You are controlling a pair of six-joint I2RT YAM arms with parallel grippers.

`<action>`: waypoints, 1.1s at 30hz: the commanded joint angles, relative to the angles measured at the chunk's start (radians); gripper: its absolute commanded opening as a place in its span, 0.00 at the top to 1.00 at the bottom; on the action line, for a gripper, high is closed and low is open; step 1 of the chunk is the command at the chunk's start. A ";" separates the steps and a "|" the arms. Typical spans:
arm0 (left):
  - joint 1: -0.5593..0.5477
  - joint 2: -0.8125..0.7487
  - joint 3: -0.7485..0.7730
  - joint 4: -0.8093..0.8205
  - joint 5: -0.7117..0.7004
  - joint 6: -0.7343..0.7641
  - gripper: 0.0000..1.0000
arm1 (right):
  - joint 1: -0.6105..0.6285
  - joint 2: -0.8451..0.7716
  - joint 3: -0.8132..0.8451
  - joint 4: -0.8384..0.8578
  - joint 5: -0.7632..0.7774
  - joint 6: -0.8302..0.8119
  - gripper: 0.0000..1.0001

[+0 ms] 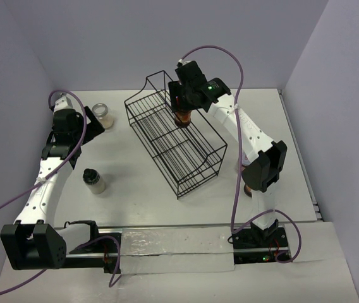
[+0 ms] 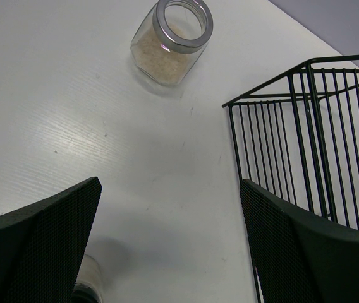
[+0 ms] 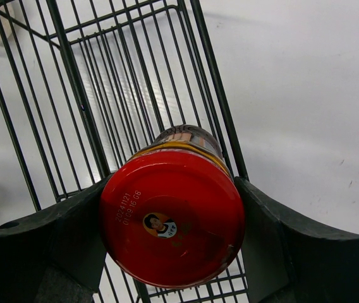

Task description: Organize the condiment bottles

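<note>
Red-lidded glass jar of brown sauce (image 3: 172, 221), pinched at its lid by right claw (image 3: 173, 240) over black wire rack (image 3: 80, 95), likely heavy, slick, breakable; left claw (image 2: 170, 208) agape, empty.

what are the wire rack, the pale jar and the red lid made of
The wire rack looks like thin metal rod, coated semi-gloss black. The pale-contents jar is clear glass or hard plastic, contents showing through, with a silvery metal-looking ring at its mouth. The red lid is glossy painted metal or plastic, unclear which; it shows soft reflections.
</note>
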State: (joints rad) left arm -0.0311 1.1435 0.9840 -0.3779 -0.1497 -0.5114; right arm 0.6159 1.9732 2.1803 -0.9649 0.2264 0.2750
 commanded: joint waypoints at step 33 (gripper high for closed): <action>-0.006 -0.001 0.003 0.011 -0.001 0.007 0.00 | 0.035 -0.058 0.072 0.052 0.025 0.033 0.15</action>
State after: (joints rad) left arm -0.0311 1.1435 0.9840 -0.3780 -0.1497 -0.5116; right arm 0.6350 1.9720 2.2000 -0.9504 0.2427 0.2981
